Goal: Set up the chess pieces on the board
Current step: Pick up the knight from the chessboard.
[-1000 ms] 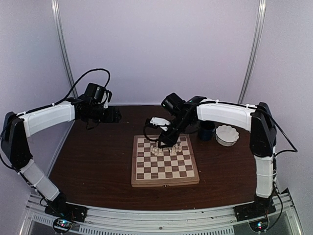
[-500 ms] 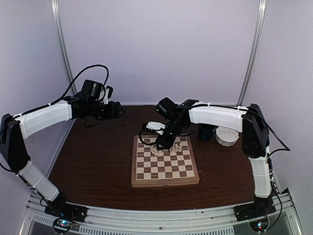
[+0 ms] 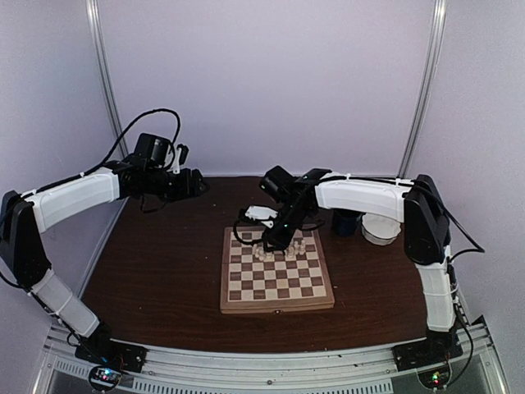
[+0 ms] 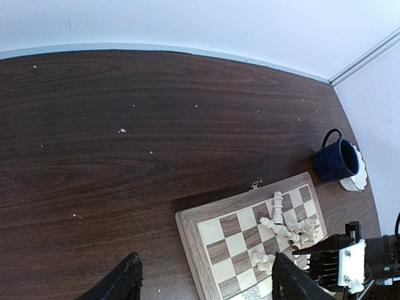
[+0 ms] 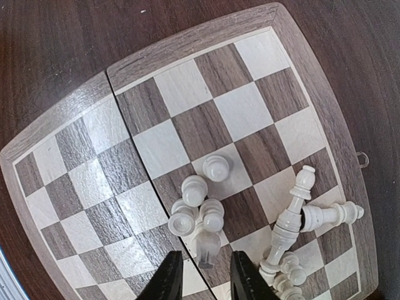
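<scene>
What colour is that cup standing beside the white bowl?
Dark navy blue. The cup shows best in the left wrist view.

Right arm lowered slightly
The right tool (image 3: 271, 245) narrowed around a chess piece (image 5: 206, 245) near the 12 o'clock edge of the board (image 3: 276, 307); the left tool (image 3: 198, 187) edged toward 3 o'clock.

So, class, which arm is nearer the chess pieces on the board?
Right. The right fingers hang just over the chess pieces at the far side of the board; the left fingers hover off the board, above the far-left part of the table.
</scene>
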You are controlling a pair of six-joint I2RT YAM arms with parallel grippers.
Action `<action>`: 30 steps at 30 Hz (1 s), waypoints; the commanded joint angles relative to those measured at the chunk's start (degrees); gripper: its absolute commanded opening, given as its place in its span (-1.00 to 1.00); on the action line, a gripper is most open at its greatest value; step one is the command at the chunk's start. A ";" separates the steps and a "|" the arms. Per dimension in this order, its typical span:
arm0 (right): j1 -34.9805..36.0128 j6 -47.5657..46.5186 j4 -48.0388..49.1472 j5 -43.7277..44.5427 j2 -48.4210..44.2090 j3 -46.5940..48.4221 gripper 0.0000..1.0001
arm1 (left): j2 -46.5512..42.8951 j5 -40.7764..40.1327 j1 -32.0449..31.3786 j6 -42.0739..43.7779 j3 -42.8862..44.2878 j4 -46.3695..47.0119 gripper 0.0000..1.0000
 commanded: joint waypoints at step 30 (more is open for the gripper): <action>0.93 -1.81 -2.21 0.66 -8.55 -6.29 -0.96 | 0.07 3.06 1.64 -0.38 2.03 2.49 0.38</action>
